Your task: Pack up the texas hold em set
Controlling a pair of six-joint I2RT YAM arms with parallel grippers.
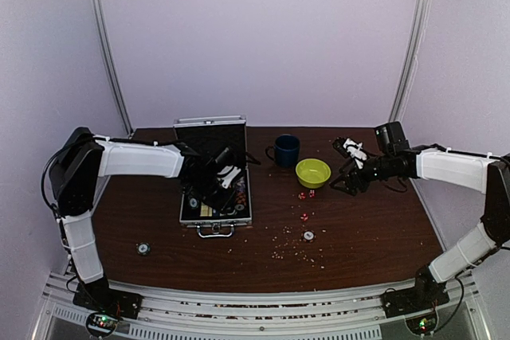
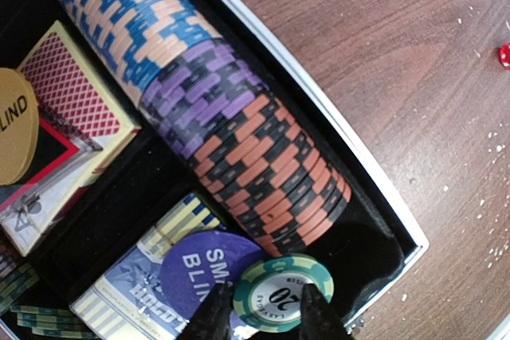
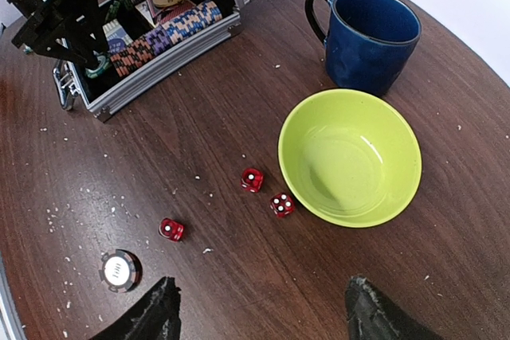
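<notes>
The silver briefcase [image 1: 213,211] lies open at centre left, black inside. In the left wrist view a row of blue, purple and orange poker chips [image 2: 207,109] fills its slot along the case rim [image 2: 343,137]. Beside the row lie a red card box [image 2: 72,109] and a blue card box [image 2: 135,284] with a purple blind disc [image 2: 199,264] on it. My left gripper [image 2: 267,312] is part open at a green poker chip [image 2: 285,292] at the row's orange end. My right gripper [image 3: 259,316] hangs open over the table, with three red dice [image 3: 252,179] and a loose chip [image 3: 120,270] ahead of it.
A yellow-green bowl [image 3: 349,157] and a dark blue mug [image 3: 370,37] stand right of the case. Another loose chip [image 1: 143,249] lies near the left front of the table. White crumbs speckle the wood around the dice. My left arm reaches over the case.
</notes>
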